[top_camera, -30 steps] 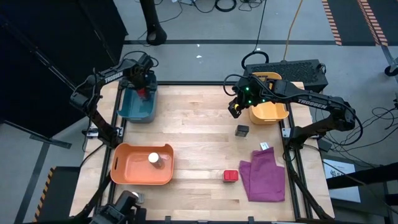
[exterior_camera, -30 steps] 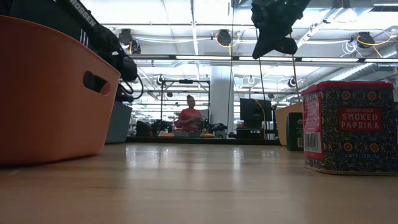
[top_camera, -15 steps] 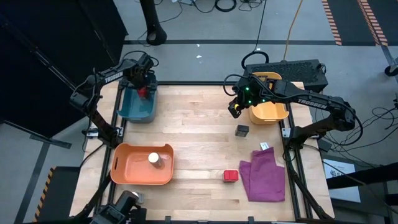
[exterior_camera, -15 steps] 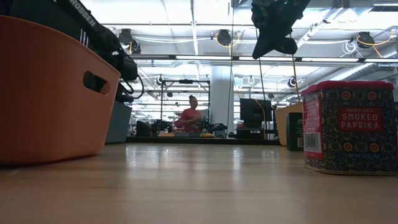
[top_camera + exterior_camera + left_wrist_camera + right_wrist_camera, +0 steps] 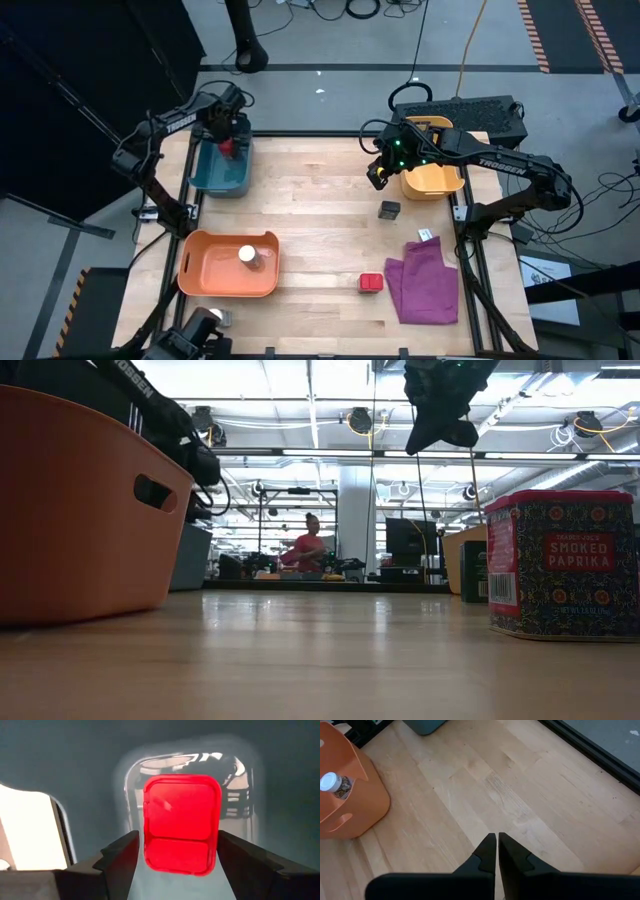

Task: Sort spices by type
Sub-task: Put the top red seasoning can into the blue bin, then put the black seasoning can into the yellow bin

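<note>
Sorting is partly complete. Left end effector (image 5: 175, 857), fingers spread clear of a red tin (image 5: 181, 824), hangs over the teal bin (image 5: 218, 172) holding that tin. The orange bin (image 5: 228, 266) holds one white-lidded jar (image 5: 247, 255). On the desk (image 5: 310, 210), a second red tin (image 5: 371, 283) and a dark grey box (image 5: 389, 210) remain unsorted. Right end effector (image 5: 497, 851), fingers pressed together and empty, hovers beside the yellow bin (image 5: 433, 181), whose contents cannot be seen.

"SMOKED PAPRIKA" on red tin (image 5: 565, 563); "TROSSEN" on left arm (image 5: 172, 124) and right arm (image 5: 497, 163)
</note>
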You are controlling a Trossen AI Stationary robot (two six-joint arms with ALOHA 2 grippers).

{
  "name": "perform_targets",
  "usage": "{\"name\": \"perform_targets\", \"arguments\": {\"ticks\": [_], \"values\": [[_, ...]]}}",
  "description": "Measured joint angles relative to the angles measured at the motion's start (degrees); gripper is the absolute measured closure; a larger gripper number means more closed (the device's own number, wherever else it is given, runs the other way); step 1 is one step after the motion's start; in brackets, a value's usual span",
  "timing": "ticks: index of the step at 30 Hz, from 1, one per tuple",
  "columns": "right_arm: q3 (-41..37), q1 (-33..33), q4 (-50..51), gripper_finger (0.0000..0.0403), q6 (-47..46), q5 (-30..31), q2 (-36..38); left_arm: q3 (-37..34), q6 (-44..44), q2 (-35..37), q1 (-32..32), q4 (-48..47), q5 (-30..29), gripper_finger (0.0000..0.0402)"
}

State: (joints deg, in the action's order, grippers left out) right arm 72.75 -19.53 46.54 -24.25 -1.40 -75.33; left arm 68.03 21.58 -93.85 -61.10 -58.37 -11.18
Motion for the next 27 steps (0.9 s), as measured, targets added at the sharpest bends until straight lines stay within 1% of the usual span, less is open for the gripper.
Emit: {"name": "perform_targets", "arguments": {"ticks": [5,12,15,21,27], "values": [[0.0,0.0,0.0,0.0403,0.0,-0.1,0.0,0.0,0.0,3.1,0.0,-0.3,0.0,0.0133],[0.0,0.0,0.0,0.0403,0.1,1.6,0.0,0.1,0.5,10.9,0.5,-0.9,0.3,0.0133],[0.0,0.0,-0.1,0.0403,0.9,1.7,0.0,0.1,3.6,14.7,2.0,-1.5,2.0,0.0133],[0.0,0.0,-1.9,0.0403,1.0,1.7,0.0,0.1,9.4,21.2,9.5,-1.2,2.8,0.0133],[0.0,0.0,-3.8,0.0403,0.4,1.7,0.0,0.1,14.7,26.3,19.8,-2.4,3.8,0.0133]]}}
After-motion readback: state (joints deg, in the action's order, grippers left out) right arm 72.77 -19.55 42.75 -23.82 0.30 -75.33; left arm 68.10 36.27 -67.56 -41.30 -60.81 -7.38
